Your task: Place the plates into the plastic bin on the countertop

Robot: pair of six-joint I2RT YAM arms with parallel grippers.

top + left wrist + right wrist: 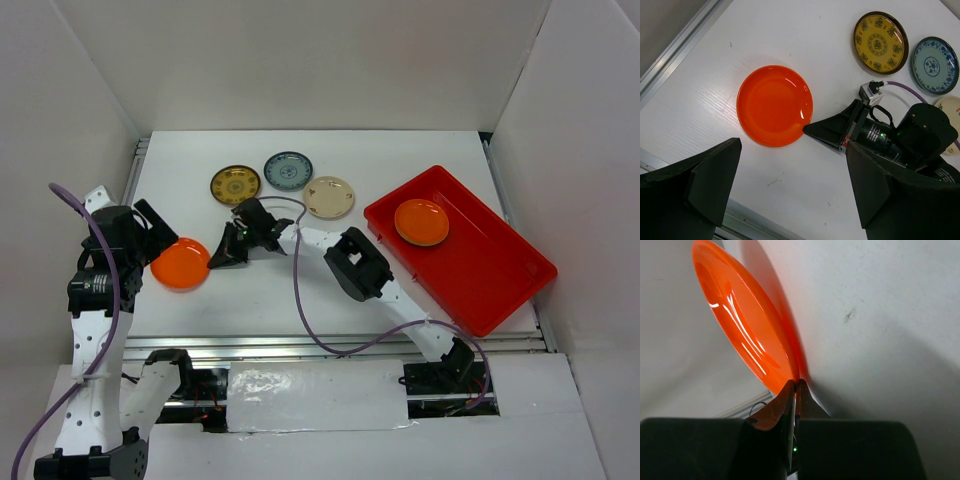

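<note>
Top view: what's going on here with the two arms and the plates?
The right gripper, stretched across to the left side, is pinched on the rim of an orange plate that looks flat on the countertop. The left gripper hovers open above it, holding nothing. A second orange plate lies in the red bin. The yellow-brown plate, blue-grey plate and beige plate sit at the back.

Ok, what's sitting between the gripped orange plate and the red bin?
Only the right arm and its purple cable, over bare countertop, as the top view shows. The beige plate sits behind that line. The right gripper pinches the orange plate by its rim.
</note>
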